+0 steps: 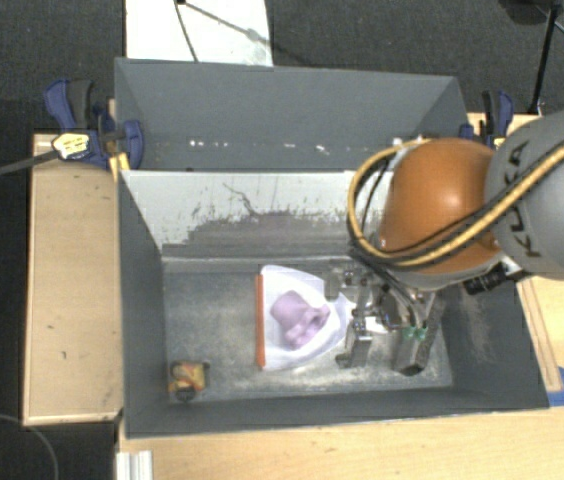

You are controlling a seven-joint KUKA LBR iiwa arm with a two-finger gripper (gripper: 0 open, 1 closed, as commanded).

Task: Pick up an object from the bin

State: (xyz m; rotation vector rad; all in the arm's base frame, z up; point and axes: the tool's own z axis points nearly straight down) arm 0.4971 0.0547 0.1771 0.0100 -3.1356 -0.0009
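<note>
Grey bin [212,308] floor; my hand [380,350] hangs released, empty, beside the white packet [292,323] mid-floor; I judge nothing picked yet.

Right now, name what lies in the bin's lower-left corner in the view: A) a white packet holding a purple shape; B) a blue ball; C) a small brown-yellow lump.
C: the small brown-yellow lump sits in that corner; the white packet lies mid-floor.
</note>
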